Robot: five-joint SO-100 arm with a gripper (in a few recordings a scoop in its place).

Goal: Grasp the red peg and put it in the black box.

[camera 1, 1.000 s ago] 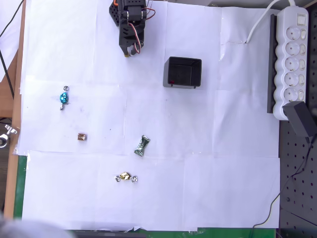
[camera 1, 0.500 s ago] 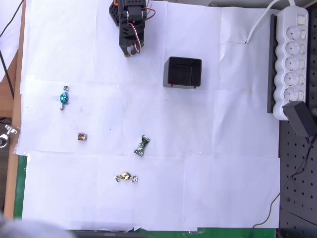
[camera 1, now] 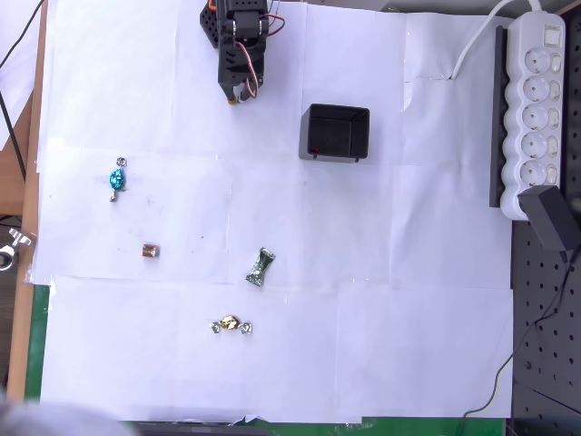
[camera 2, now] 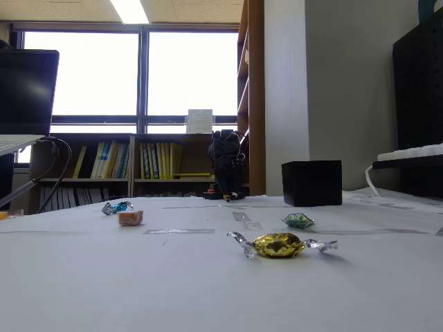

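Peg: a tiny red dot [camera 1: 314, 151] seen in the overhead view inside the box, low against its left wall, near the lower-left corner. Too small to show any long axis or which way it points; it reads as round.
Peg, fixed view: hidden behind the box's near wall.
Box [camera 1: 361, 121]: black, square, raised walls, open top; it sits on the white paper [camera 1: 363, 254] right of and a little below the arm in the overhead view. In the fixed view the box [camera 2: 311, 182] stands right of the arm, its inside out of sight.
Arm [camera 1: 241, 41]: black, folded at the top edge of the paper, partly cut off by the frame's top; in the fixed view the arm [camera 2: 226, 162] is a dark upright shape against the window.
Gripper [camera 1: 238, 93]: tip points down the picture in the overhead view, well apart from the box; the fingers are too small and dark, so I cannot tell whether they are parted or together. Nothing visible in it.
Blue candy [camera 1: 117, 179]: far left, well apart from the box.
Brown candy [camera 1: 151, 251]: small square, below the blue one.
Green candy [camera 1: 260, 268]: mid-paper, tilted.
Gold candy [camera 1: 230, 323]: lowest, twisted ends lying left-right; nearest the fixed camera [camera 2: 279, 245].
Power strip [camera 1: 536, 109]: white, right edge, lower end covered by a black plug.
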